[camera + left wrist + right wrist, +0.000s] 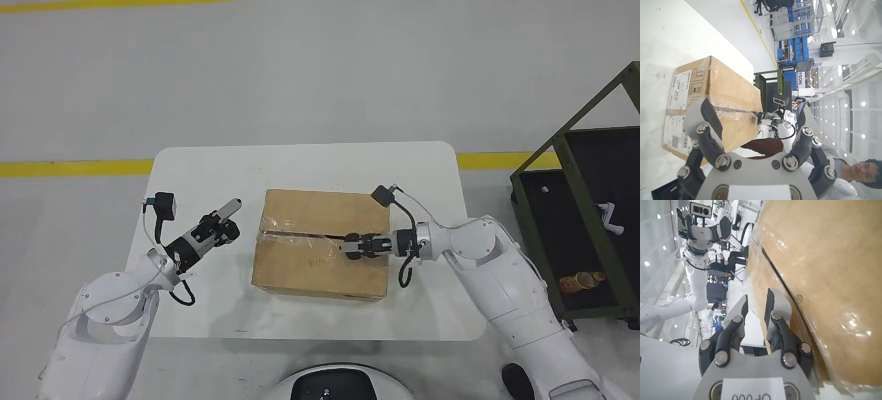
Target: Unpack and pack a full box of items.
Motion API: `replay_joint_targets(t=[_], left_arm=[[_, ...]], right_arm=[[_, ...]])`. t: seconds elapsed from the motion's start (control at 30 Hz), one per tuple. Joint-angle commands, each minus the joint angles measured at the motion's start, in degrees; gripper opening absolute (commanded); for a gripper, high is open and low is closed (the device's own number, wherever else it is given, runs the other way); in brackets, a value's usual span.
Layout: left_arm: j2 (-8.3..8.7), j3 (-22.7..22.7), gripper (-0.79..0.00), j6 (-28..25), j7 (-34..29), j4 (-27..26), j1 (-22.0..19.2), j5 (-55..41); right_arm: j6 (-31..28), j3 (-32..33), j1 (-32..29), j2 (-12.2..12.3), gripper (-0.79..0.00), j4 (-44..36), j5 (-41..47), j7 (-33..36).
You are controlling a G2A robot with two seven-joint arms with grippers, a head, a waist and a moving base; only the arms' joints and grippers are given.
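A brown cardboard box (320,243) wrapped in clear tape stands in the middle of the white table (200,170). Its top seam (780,275) shows as a dark slit, with crinkled tape (734,111) lifted along it. My right gripper (350,246) lies over the box top at the seam, near the box's right end. In the right wrist view it (757,302) has a narrow gap between its fingers, with nothing clearly held. My left gripper (232,208) hangs just left of the box, wide open and empty, facing the labelled end (679,98).
A dark green cart (590,230) with a black shelf stands off the table's right end. Bare table surface lies behind the box and to its left. The front table edge runs close to the box.
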Motion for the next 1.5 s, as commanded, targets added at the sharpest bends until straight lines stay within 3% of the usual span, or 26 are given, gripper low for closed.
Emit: replay_joint_targets(t=[0.0, 0.33, 0.57, 1.13, 1.23, 1.3, 1.33, 1.47], left_arm=[[0.00, 0.00, 0.000, 0.00, 0.00, 0.00, 0.00, 0.00], [0.00, 0.00, 0.000, 0.00, 0.00, 0.00, 0.00, 0.00], [0.00, 0.00, 0.000, 0.00, 0.00, 0.00, 0.00, 0.00], [0.00, 0.00, 0.000, 0.00, 0.00, 0.00, 0.00, 0.00], [0.00, 0.00, 0.000, 0.00, 0.00, 0.00, 0.00, 0.00], [0.00, 0.00, 0.000, 0.00, 0.00, 0.00, 0.00, 0.00], [0.00, 0.00, 0.000, 0.00, 0.00, 0.00, 0.00, 0.00], [0.00, 0.00, 0.000, 0.00, 0.00, 0.00, 0.00, 0.00]], right_arm=[[-0.12, 0.27, -0.15, 0.15, -0.526, 0.02, -0.01, 0.11], [-1.41, 1.45, 0.99, 0.78, -0.446, 1.24, -1.62, -0.45], [-1.63, 1.17, 0.99, 1.06, -0.431, 1.00, -2.25, 0.14], [-5.12, -8.09, 4.64, -1.70, -0.422, 5.35, 2.00, 0.38], [-5.73, -9.40, 5.74, -2.29, -0.480, 6.65, 2.54, -0.09], [-6.00, -9.90, 6.30, -2.54, -0.622, 7.40, 2.67, -0.37], [-5.90, -10.03, 6.61, -2.59, -0.754, 7.72, 2.33, -0.45], [-3.65, -9.32, 7.62, -2.12, -0.785, 7.25, -0.96, -0.22]])
